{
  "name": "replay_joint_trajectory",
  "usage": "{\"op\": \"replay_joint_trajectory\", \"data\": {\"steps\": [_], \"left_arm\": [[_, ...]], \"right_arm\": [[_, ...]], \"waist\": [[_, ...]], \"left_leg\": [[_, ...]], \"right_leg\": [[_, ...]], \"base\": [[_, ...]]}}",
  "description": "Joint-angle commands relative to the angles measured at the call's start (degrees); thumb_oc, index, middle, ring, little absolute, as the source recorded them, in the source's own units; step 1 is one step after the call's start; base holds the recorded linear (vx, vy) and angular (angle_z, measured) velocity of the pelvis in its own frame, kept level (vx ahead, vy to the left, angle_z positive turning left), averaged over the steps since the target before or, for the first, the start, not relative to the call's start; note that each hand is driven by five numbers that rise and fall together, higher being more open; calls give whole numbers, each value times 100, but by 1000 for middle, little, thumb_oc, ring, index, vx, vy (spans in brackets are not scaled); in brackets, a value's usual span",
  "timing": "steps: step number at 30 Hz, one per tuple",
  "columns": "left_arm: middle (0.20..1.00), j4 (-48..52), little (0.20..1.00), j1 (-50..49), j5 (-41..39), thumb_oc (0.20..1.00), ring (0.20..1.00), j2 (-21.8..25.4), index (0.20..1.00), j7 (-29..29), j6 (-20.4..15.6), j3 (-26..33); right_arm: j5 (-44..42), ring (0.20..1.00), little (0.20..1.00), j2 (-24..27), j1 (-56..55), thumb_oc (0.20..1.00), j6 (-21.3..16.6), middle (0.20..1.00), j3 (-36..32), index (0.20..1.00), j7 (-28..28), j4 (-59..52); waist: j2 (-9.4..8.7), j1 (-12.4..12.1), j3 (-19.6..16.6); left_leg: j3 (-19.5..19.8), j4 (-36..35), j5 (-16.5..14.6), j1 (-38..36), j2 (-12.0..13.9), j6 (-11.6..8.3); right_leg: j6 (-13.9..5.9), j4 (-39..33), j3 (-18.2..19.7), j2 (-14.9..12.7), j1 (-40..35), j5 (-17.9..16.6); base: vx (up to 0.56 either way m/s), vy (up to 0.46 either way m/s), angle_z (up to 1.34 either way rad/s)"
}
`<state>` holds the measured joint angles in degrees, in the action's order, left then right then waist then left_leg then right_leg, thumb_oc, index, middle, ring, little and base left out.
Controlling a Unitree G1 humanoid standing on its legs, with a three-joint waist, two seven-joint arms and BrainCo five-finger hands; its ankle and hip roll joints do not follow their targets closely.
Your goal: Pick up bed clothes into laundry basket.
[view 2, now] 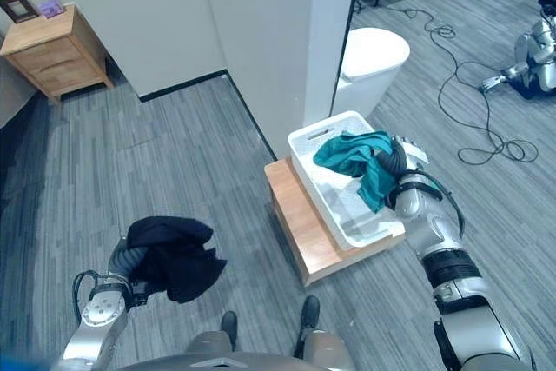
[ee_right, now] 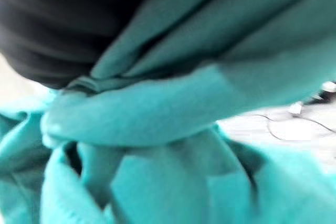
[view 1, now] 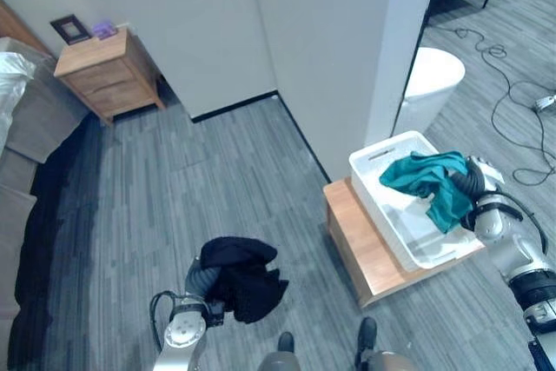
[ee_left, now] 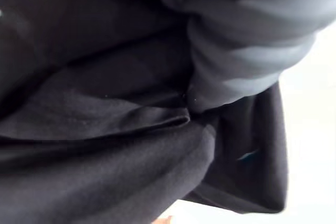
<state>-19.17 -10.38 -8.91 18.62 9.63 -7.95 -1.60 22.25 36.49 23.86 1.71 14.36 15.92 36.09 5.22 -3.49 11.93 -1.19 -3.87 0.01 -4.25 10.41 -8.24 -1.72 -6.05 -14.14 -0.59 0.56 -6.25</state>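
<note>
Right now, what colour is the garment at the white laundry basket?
Teal garment, plain; clearest in the right eye view.

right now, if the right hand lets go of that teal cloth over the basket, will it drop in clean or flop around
Probably floppy: the teal cloth hangs in soft folds from the right hand and drapes limp. It looks light, so it may settle slowly and bunch up. One end trails near the white basket rim, so a corner might hang over the edge.
</note>
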Motion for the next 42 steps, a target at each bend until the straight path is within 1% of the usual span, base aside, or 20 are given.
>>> {"op": "replay_joint_trajectory", "data": {"steps": [1, 5, 7, 9, 11, 13, 14, 19, 22, 26, 31, 34, 35, 36, 39, 42], "left_arm": [[200, 154, 200, 316, -133, 200, 200, 511, 200, -75, -237, -198], [200, 55, 200, 547, -271, 200, 200, 648, 200, -25, -322, -362], [200, -20, 200, 656, -339, 200, 200, 683, 200, 42, -368, -399], [200, -108, 200, 751, -453, 200, 200, 639, 200, 98, -434, -455], [200, -89, 200, 760, -463, 200, 200, 636, 200, 111, -451, -468], [200, -48, 200, 774, -499, 200, 200, 615, 200, 104, -485, -535], [200, -49, 200, 776, -500, 200, 200, 613, 200, 104, -485, -533], [200, -66, 200, 898, -562, 200, 200, 632, 200, 105, -517, -663], [200, -72, 200, 919, -582, 200, 200, 645, 200, 119, -521, -681], [200, -88, 200, 929, -604, 200, 200, 615, 200, 139, -513, -679], [200, -34, 200, 923, -604, 200, 200, 631, 200, 149, -488, -679], [200, -21, 200, 918, -598, 200, 200, 637, 200, 153, -484, -673], [200, 3, 200, 900, -579, 200, 200, 651, 200, 139, -472, -674], [200, 2, 200, 902, -579, 200, 200, 650, 200, 139, -472, -674], [200, 17, 200, 898, -559, 200, 200, 705, 200, 127, -479, -641], [200, 19, 200, 902, -534, 200, 200, 755, 200, 122, -508, -614]], "right_arm": [[-261, 200, 200, 37, 833, 200, -64, 200, 355, 200, 172, 526], [-645, 200, 200, 99, 1694, 200, -6, 200, 507, 200, 266, 1745], [-840, 200, 200, 162, 2084, 200, 5, 200, 526, 200, 290, 2112], [-1000, 200, 200, 81, 2468, 200, -45, 200, 736, 200, 296, 2357], [-1004, 200, 200, 42, 2546, 200, -62, 200, 807, 200, 293, 2382], [-1104, 200, 200, -166, 2683, 200, -89, 200, 906, 200, 306, 2583], [-1106, 200, 200, -168, 2690, 200, -93, 200, 911, 200, 308, 2591], [-1451, 200, 200, -487, 2784, 200, -151, 200, 881, 200, 328, 2890], [-1533, 200, 200, -640, 2790, 200, -170, 200, 913, 200, 327, 2882], [-1764, 200, 200, -945, 2716, 200, -242, 200, 849, 200, 377, 2746], [-1780, 200, 200, -1077, 2796, 200, -281, 200, 944, 200, 399, 2302], [-1732, 200, 200, -1050, 2819, 200, -268, 200, 958, 200, 403, 2211], [-1599, 200, 200, -951, 2884, 200, -254, 200, 1008, 200, 425, 2148], [-1598, 200, 200, -950, 2887, 200, -254, 200, 1008, 200, 425, 2149], [-1452, 200, 200, -691, 3012, 200, -216, 200, 1022, 200, 445, 2221], [-1289, 200, 200, -316, 3159, 200, -163, 200, 1034, 200, 483, 2459]], "waist": [[-408, -62, -92], [-176, -116, 146], [-85, -129, 224], [2, -164, 301], [21, -172, 320], [60, -245, 349], [61, -242, 347], [134, -347, 401], [158, -392, 423], [213, -461, 445], [211, -485, 442], [199, -477, 441], [157, -457, 438], [158, -458, 442], [130, -430, 470], [122, -379, 520]], "left_leg": [[71, -113, 499, 218, -164, -208], [141, -113, 630, 543, -215, -251], [123, -113, 686, 680, -235, -272], [70, -113, 740, 821, -237, -286], [65, -113, 750, 844, -233, -284], [73, -113, 784, 906, -228, -287], [74, -113, 784, 910, -228, -287], [167, -113, 816, 1076, -261, -287], [199, -113, 832, 1150, -268, -293], [207, -113, 837, 1179, -280, -294], [190, -113, 808, 1156, -283, -282], [182, -113, 800, 1141, -285, -279], [174, -113, 774, 1120, -288, -260], [172, -113, 774, 1117, -288, -260], [153, -113, 769, 1127, -288, -252], [110, -113, 771, 1170, -295, -250]], "right_leg": [[-314, 105, -81, -559, -455, 813], [-318, 105, -156, -593, -175, 758], [-336, 105, -159, -617, -39, 724], [-329, 105, -142, -614, 89, 702], [-326, 105, -125, -608, 109, 697], [-321, 105, -145, -602, 154, 696], [-321, 105, -146, -602, 158, 696], [-323, 105, -239, -626, 262, 672], [-318, 105, -275, -631, 319, 653], [-306, 105, -302, -649, 316, 658], [-296, 105, -308, -657, 276, 673], [-294, 105, -306, -658, 263, 674], [-293, 105, -289, -662, 258, 664], [-293, 105, -287, -662, 256, 663], [-300, 105, -258, -664, 283, 640], [-317, 105, -202, -664, 378, 591]], "base": [[-74, -20, 11], [-100, 13, 10], [-88, 37, 4], [-57, 30, -2], [-16, 9, -1], [0, 0, 0], [0, 0, 0], [-19, -8, 11], [-24, -5, 10], [-17, 12, 14], [-6, 14, 4], [0, 0, 0], [0, 0, 0], [0, 0, 0], [0, 0, 0], [-33, 9, -2]]}}
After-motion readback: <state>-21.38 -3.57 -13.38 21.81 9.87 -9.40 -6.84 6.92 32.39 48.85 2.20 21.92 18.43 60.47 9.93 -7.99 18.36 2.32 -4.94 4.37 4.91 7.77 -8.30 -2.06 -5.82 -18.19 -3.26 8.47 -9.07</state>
